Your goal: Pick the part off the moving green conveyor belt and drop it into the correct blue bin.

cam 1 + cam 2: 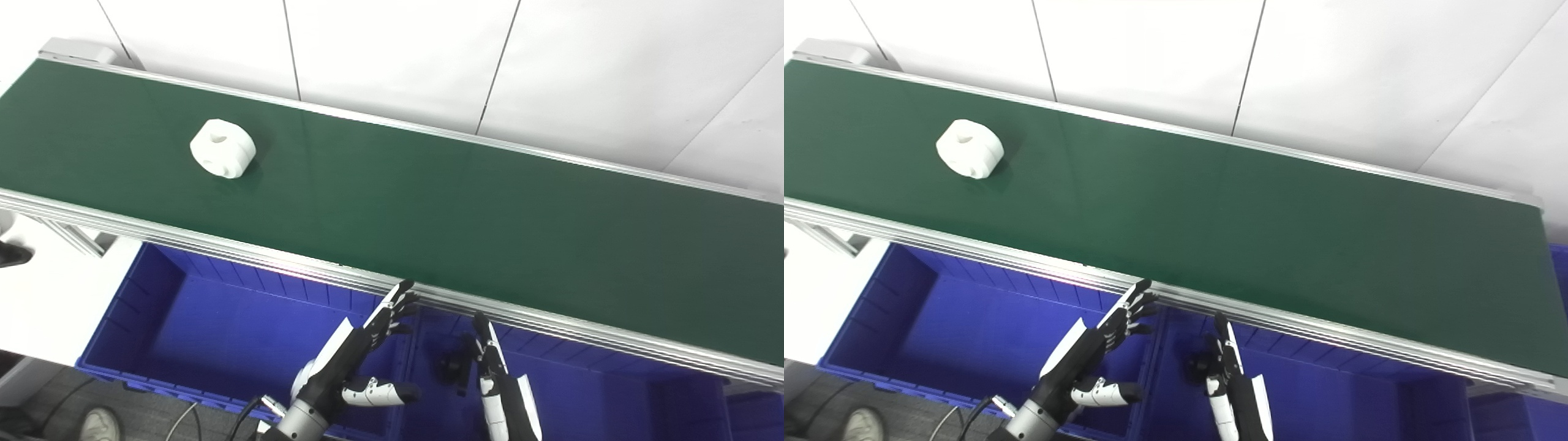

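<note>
On the green belt (429, 202), far toward its left end and between its two silver rails, lies the white part (222, 148), well apart from both hands. It is a squat, rounded block with a hole in its upward face and more holes in the side turned toward the robot; it lies flat, broader than tall, so it has no marked long axis, and its top hole points up. It looks like stiff, light moulded plastic with a smooth skin, likely a little slippery but not fragile; I would judge the best hold to be across its outer flanks, thumb on one side and fingers on the other. Below the belt's near rail sit the blue bins (233, 318). The left hand (358, 352) hovers over them just under that rail, fingers spread and holding nothing. The right hand (493, 367) is beside it, fingers stretched out and also empty.
</note>
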Robot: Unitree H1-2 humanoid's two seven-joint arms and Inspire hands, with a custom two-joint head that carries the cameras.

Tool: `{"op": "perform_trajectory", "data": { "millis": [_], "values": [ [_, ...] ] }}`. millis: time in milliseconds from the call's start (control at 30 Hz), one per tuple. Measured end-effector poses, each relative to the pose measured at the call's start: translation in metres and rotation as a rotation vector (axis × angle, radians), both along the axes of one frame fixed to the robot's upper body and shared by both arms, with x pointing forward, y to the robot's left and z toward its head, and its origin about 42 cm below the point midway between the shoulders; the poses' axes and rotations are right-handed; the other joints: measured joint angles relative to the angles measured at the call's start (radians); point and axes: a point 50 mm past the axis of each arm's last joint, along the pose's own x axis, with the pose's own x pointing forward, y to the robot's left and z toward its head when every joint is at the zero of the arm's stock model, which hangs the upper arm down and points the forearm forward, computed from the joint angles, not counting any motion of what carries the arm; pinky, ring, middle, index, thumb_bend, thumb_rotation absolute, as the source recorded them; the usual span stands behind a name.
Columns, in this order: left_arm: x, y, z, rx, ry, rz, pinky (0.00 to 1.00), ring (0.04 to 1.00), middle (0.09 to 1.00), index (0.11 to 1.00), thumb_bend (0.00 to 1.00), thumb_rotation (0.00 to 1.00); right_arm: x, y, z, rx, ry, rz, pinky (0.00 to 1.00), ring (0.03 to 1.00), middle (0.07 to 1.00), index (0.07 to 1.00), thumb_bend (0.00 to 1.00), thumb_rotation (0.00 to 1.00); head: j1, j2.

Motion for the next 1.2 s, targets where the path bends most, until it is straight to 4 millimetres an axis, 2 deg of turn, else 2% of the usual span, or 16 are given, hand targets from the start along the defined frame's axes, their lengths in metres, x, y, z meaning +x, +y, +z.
{"op": "perform_trajectory", "data": {
  "millis": [100,200,367,433,500,633,767,900,1000,1067,1200],
  "values": [
    [0.009,0.005,0.031,-0.025,-0.111,0.02,0.74,0.872,0.937,0.996,1.0,0.65,0.002,0.0,-0.002,0.007,0.003,0.002,1.0,0.959,0.997,1.0,0.79,1.0,0.012,-0.008],
    [0.024,0.01,0.065,-0.083,-0.224,0.03,0.79,0.901,0.938,0.994,1.0,0.57,0.004,0.0,-0.002,0.026,0.003,0.006,1.0,0.974,0.989,1.0,0.78,1.0,0.035,-0.017],
    [0.065,0.029,0.109,-0.032,-0.439,0.032,0.78,0.906,0.935,0.994,1.0,0.53,0.008,-0.002,-0.003,0.053,0.002,0.005,1.0,0.965,0.984,1.0,0.75,1.0,0.086,-0.049],
    [0.083,0.036,0.129,0.02,-0.547,0.044,0.78,0.912,0.938,0.964,1.0,0.49,0.01,-0.003,-0.003,0.072,0.003,0.003,1.0,0.964,0.992,1.0,0.75,1.0,0.098,-0.06],
    [0.099,0.041,0.142,0.056,-0.621,0.052,0.78,0.921,0.96,0.979,1.0,0.48,0.014,-0.004,-0.002,0.091,-0.003,0.004,1.0,0.962,0.988,1.0,0.75,0.99,0.098,-0.06],
    [0.121,0.048,0.158,0.234,-0.718,0.055,0.78,0.953,0.996,0.999,1.0,0.52,0.02,-0.009,0.004,0.099,-0.03,0.009,0.99,0.943,0.971,1.0,0.73,0.91,0.114,-0.068],
    [0.138,0.064,0.169,0.389,-0.762,0.078,0.83,0.984,1.0,1.0,1.0,0.54,0.023,-0.014,0.004,0.097,-0.039,0.0,0.99,0.935,0.97,1.0,0.72,0.9,0.11,-0.063],
    [0.163,0.089,0.176,0.576,-0.805,0.085,0.92,0.981,0.997,0.995,0.99,0.47,0.023,-0.013,0.005,0.098,-0.039,0.009,0.97,0.929,0.962,1.0,0.73,0.89,0.107,-0.061],
    [0.191,0.116,0.175,0.77,-0.79,0.077,0.88,0.958,0.986,0.985,1.0,0.34,0.023,-0.012,0.005,0.094,-0.041,0.018,0.96,0.925,0.959,1.0,0.74,0.89,0.103,-0.06],
    [0.207,0.133,0.174,0.875,-0.767,0.061,0.88,0.956,0.981,0.981,1.0,0.32,0.024,-0.012,0.004,0.093,-0.04,0.018,0.96,0.926,0.958,1.0,0.74,0.89,0.106,-0.058],
    [0.228,0.137,0.171,1.0,-0.735,0.01,0.84,0.921,0.937,0.964,1.0,0.27,0.025,-0.011,0.003,0.09,-0.04,0.026,0.95,0.924,0.959,1.0,0.75,0.9,0.109,-0.055]
  ]
}}
